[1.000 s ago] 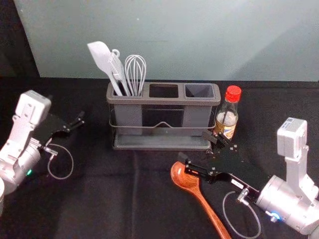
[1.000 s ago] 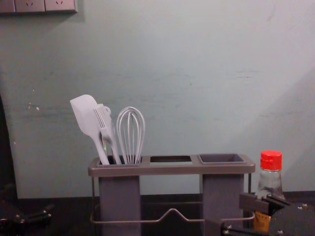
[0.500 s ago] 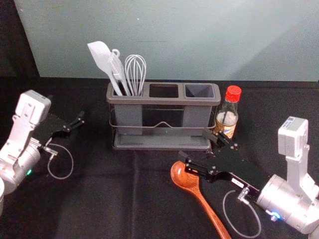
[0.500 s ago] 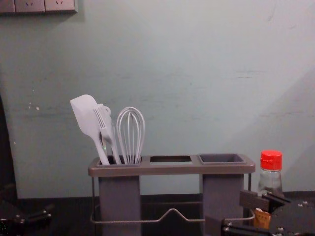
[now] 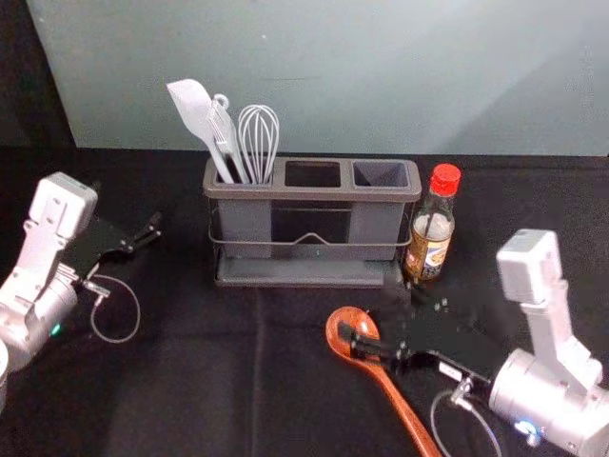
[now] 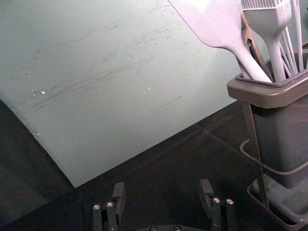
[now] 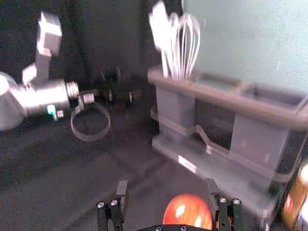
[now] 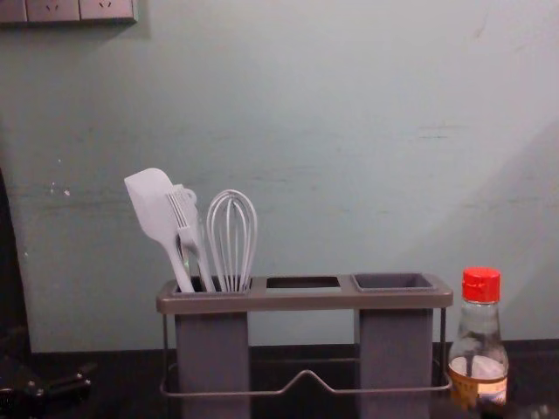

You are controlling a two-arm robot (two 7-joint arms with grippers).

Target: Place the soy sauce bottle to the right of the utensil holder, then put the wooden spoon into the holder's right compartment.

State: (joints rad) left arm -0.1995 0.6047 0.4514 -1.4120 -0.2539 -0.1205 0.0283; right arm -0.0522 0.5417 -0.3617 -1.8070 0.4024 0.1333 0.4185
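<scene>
The grey rectangular utensil holder (image 5: 314, 193) has the brown wooden spoon (image 5: 388, 387) at five o'clock, handle pointing likewise; the left gripper (image 6: 161, 186) at nine. Nearer right gripper (image 7: 167, 185), jaws wide and empty, has the bowl (image 5: 354, 317) toward seven.

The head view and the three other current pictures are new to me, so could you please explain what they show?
This robot has two arms, each ending in a pincer. The head view looks down from its head, the chest view looks forward from lower down, and each wrist view comes from one arm. The utensil holder has pale utensils in its left compartment. The soy sauce bottle stands at its right; the wooden spoon lies in front. The left pincer, off to the left, and the right pincer, by the spoon's head, are open, holding nothing.
</scene>
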